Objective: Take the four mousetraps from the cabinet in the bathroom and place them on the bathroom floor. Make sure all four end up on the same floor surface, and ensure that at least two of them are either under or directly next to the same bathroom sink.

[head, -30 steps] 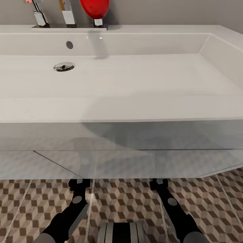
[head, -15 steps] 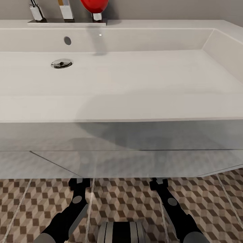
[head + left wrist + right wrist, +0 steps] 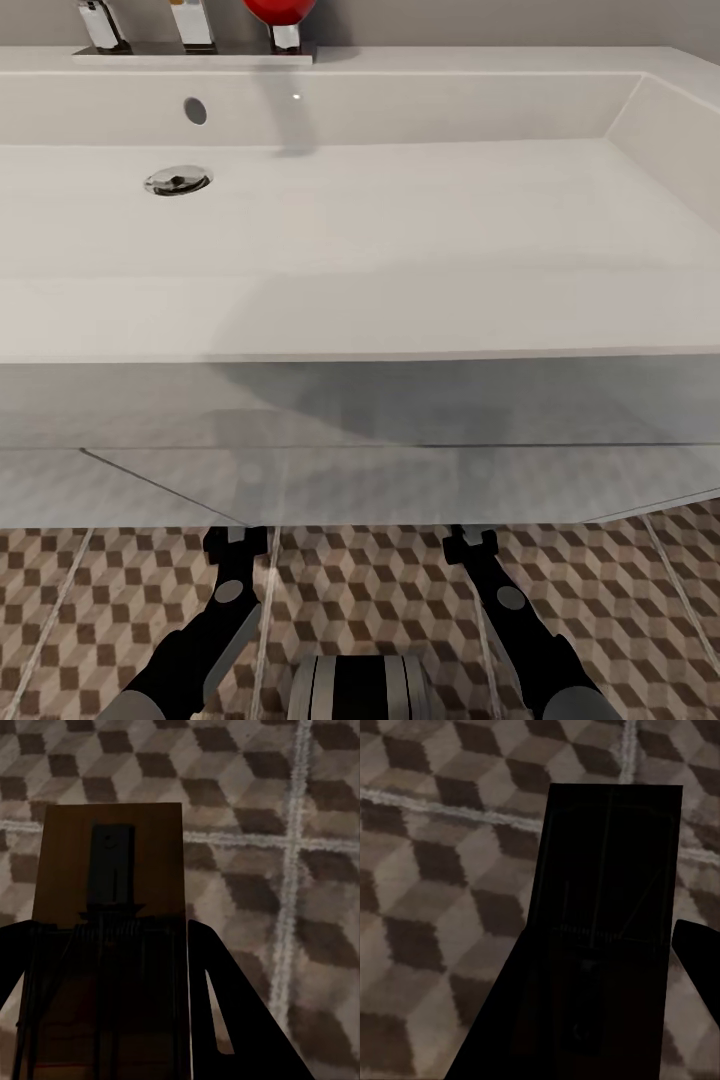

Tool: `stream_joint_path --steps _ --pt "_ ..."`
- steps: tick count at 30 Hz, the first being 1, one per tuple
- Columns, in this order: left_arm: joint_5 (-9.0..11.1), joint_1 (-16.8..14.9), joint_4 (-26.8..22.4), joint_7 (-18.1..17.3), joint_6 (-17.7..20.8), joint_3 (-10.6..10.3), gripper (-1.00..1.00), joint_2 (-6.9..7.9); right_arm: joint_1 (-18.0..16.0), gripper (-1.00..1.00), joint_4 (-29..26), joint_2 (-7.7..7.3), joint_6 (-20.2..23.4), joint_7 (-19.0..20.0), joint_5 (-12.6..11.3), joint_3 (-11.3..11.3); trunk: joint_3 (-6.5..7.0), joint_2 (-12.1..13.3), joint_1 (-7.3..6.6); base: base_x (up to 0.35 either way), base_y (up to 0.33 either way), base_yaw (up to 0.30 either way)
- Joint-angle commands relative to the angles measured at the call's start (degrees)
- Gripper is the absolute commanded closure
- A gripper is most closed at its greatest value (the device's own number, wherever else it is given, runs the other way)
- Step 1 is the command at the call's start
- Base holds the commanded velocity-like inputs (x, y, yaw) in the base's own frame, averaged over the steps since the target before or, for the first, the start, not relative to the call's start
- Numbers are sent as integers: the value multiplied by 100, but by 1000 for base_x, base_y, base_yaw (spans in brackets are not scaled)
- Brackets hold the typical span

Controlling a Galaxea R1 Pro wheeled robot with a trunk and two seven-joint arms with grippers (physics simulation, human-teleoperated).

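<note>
Gripping mousetraps (image 3: 109, 885) (image 3: 611, 870) in both jaws, no writing legible.

Two mousetraps — tan one (image 3: 109, 937), shadowed one (image 3: 611, 922) — above cube-patterned bathroom floor (image 3: 370, 590).

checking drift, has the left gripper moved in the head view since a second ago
No. The left gripper sits at the same spot against the robot's base; only the sink shifted, so the camera moved.

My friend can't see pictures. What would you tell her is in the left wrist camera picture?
A small wooden mousetrap with a dark metal spring sits between the dark fingers of the left end effector. Behind it is the bathroom floor, tiled in a brown, beige and white cube pattern with pale grout lines.
</note>
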Motion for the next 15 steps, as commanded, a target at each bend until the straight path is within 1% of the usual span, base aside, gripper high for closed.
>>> stream_joint_path --steps 1,6,12,14,15 --pt "44 -6 -1 52 -33 -38 100 8 -2 100 2 6 -20 25 36 -28 -3 -1 -1 0 0 0" --pt "52 -6 -5 53 -40 -43 100 -3 -2 100 2 6 -20 55 36 -27 -3 -1 -1 0 0 0" --pt "49 -6 -10 77 -34 -47 100 -13 -2 100 -1 6 -26 271 39 -72 -3 -1 -1 0 0 0" --pt "47 -6 -10 81 -33 -47 100 -14 -2 100 -4 6 -27 355 -12 -80 -3 -1 -1 0 0 0" --pt "46 -6 -9 77 -23 -47 100 -18 -2 100 -5 4 -28 414 -86 -81 -3 -1 -1 0 0 0"
